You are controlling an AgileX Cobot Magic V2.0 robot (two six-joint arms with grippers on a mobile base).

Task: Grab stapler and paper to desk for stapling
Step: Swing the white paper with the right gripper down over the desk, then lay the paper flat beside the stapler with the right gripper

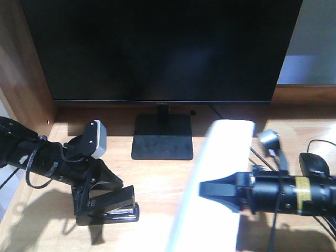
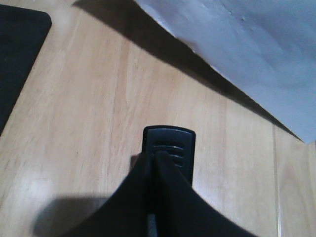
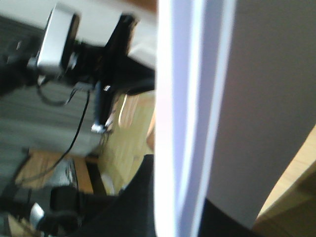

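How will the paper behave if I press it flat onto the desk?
Probably floppy: the paper curves away above and below the right gripper pinching it. Likely very light, so it may slide on the smooth desk. In the left wrist view its edge casts a wide shadow, so it may spring up.

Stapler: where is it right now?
In the front view the stapler is at lower left, held by the left gripper, left of the paper and nearer the camera than the monitor stand.
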